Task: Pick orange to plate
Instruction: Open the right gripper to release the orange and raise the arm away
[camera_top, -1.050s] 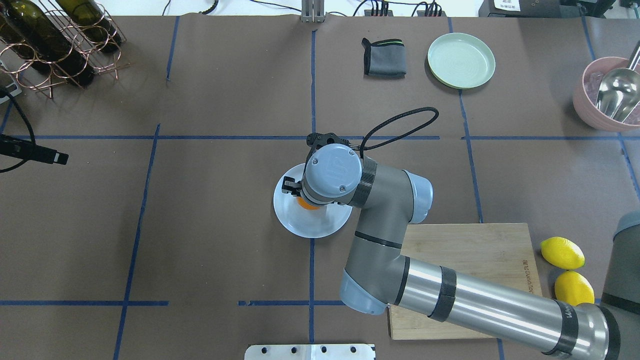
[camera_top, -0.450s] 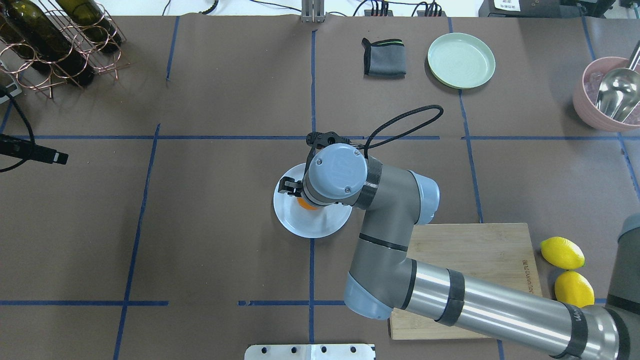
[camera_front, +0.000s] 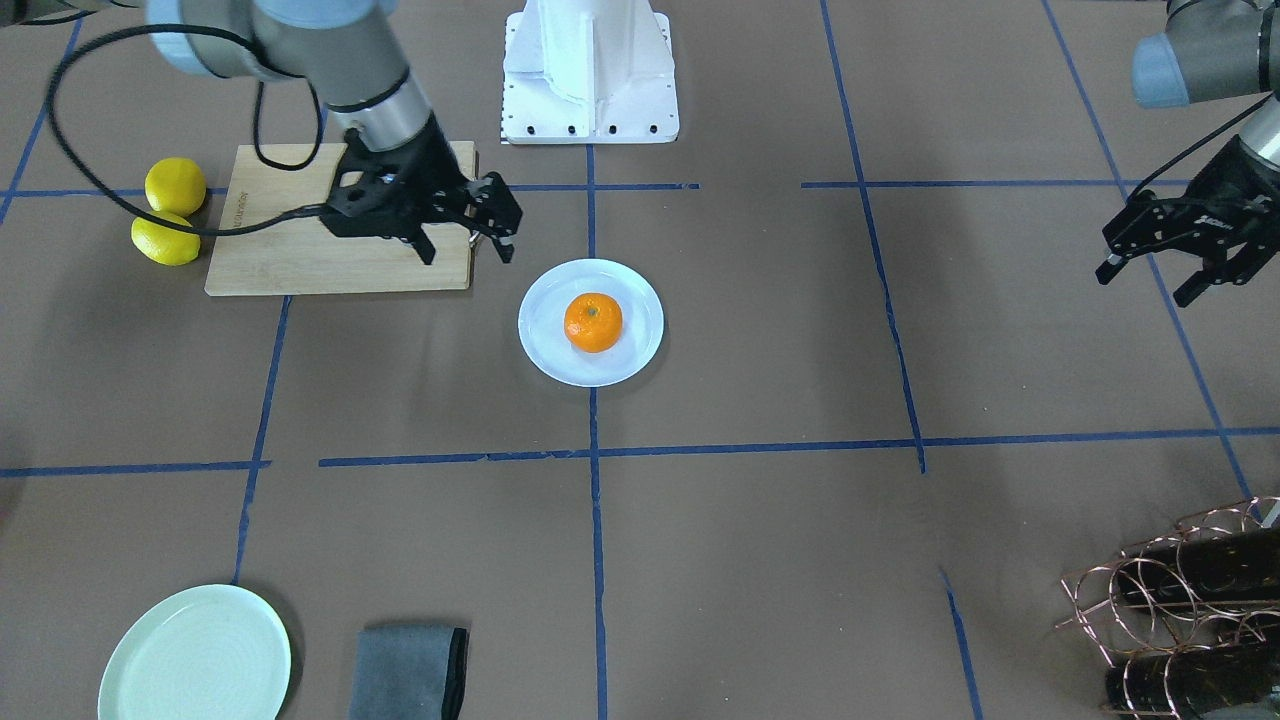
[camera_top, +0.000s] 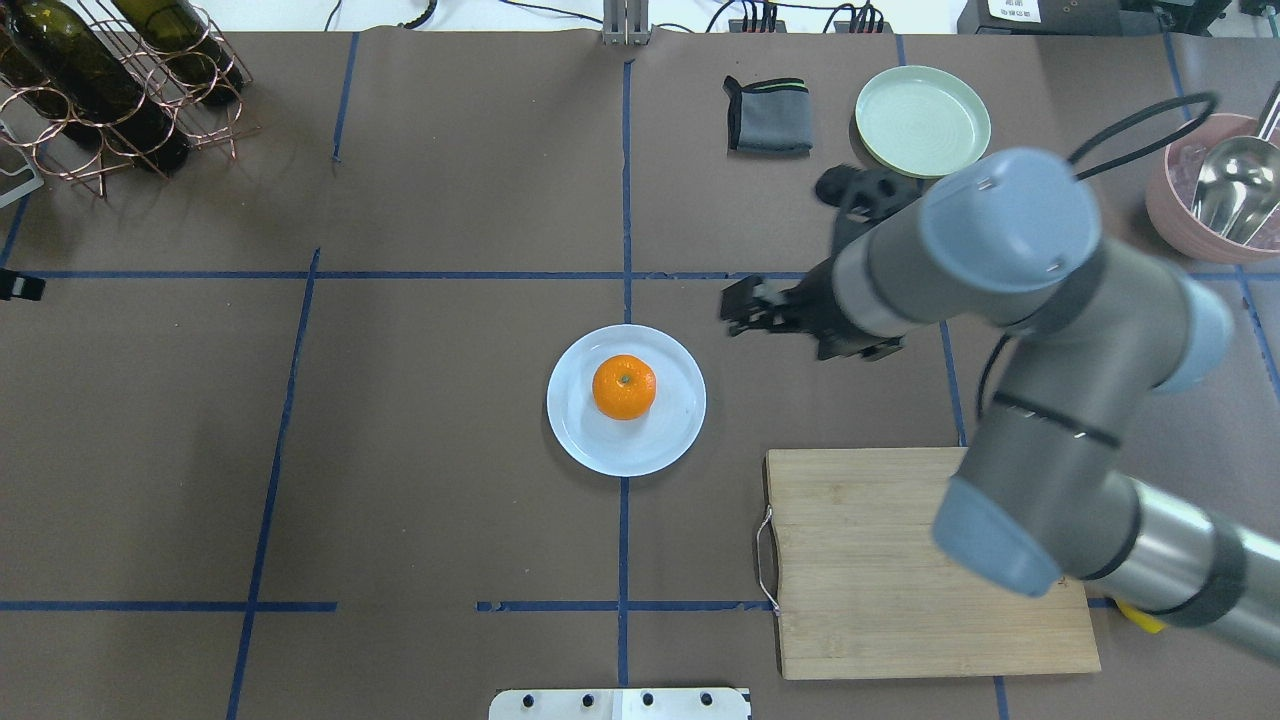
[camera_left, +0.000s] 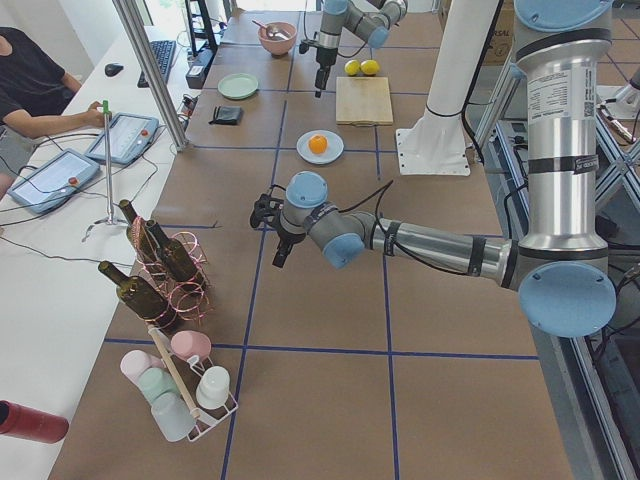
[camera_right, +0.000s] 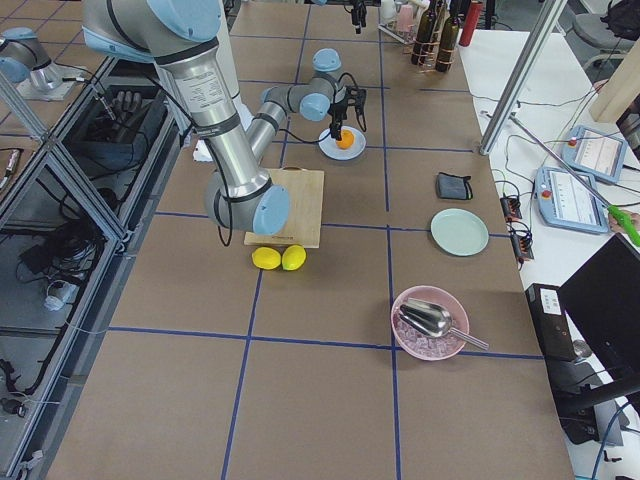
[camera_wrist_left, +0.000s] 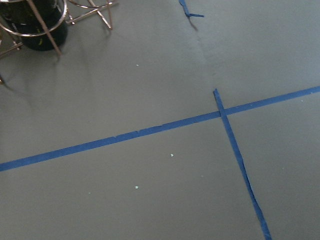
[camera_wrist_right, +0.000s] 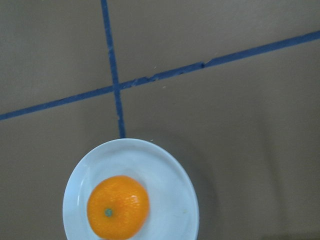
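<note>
The orange (camera_top: 624, 387) rests stem-up near the middle of the pale bluish-white plate (camera_top: 600, 455) at the table's centre; the front view shows the orange (camera_front: 593, 322) and the plate (camera_front: 545, 350) too. My right gripper (camera_top: 738, 308) hangs open and empty, above the table to the right of the plate and apart from it. In the front view my right gripper (camera_front: 467, 250) is over the board's corner. Its wrist camera looks down on the orange (camera_wrist_right: 118, 206) and the plate (camera_wrist_right: 170, 175). My left gripper (camera_front: 1145, 288) is open and empty, far off at the table's left side.
A wooden cutting board (camera_top: 900, 560) lies at the near right, with two lemons (camera_front: 170, 210) beside it. At the far right are a mint-green plate (camera_top: 922, 120), a grey cloth (camera_top: 768, 115) and a pink bowl (camera_top: 1195, 215) with a scoop. A wine rack (camera_top: 120, 80) fills the far left corner.
My right gripper was low over the orange on the plate; it has risen and drawn back to the right, leaving the orange there. The left gripper has slid almost out of the overhead view.
</note>
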